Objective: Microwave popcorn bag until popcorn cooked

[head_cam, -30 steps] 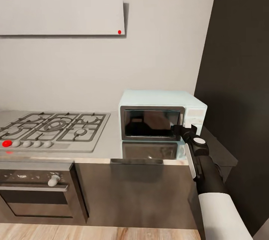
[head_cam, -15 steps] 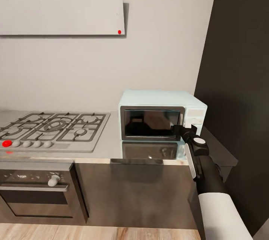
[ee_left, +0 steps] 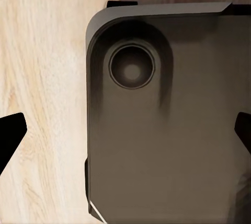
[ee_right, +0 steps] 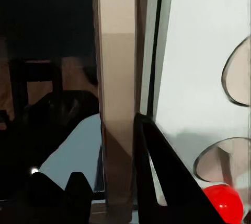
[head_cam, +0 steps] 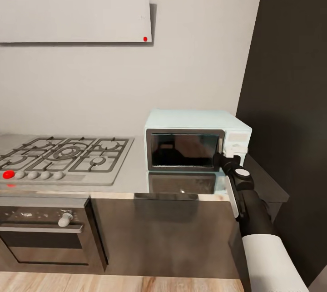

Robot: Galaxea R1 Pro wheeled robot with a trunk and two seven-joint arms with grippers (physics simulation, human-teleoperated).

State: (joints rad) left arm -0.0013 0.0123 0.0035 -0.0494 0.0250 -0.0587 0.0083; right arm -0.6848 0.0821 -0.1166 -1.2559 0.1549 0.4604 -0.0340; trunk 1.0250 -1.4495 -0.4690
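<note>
Desk point(head_cam: 136, 178): long glossy grey steel-look slab over dark cabinets, gas hob point(head_cam: 63, 155) set in with black grates and a row of knobs, 1 red. Black built-in oven point(head_cam: 43, 237) sits under the hob.

Microwave point(head_cam: 195, 140) stands on the desk at its right end, against the dark wall panel: pale mint box, rounded corners, dark glass door point(head_cam: 184, 150) in a steel-tone frame, white side panel with round knobs and a red dot point(ee_right: 222, 203). Door looks closed. Popcorn bag: can't locate it; dark glass reflects too much to tell whether it's inside.

Right gripper point(head_cam: 222, 161) is at the door's right edge, next to the control panel. In the right wrist view its black fingers straddle the door frame strip; jaws parted. Whether they touch the frame, can't tell.

Left gripper point(ee_left: 125, 135): jaws spread wide, nothing held, hanging over the robot's dark base and wood floor.

My read: step in hand is working the door edge or the controls. Stay square to the frame, bite only the edge strip, keep clear of the knobs, move slow since the box is light and could slide on the slick steel.
</note>
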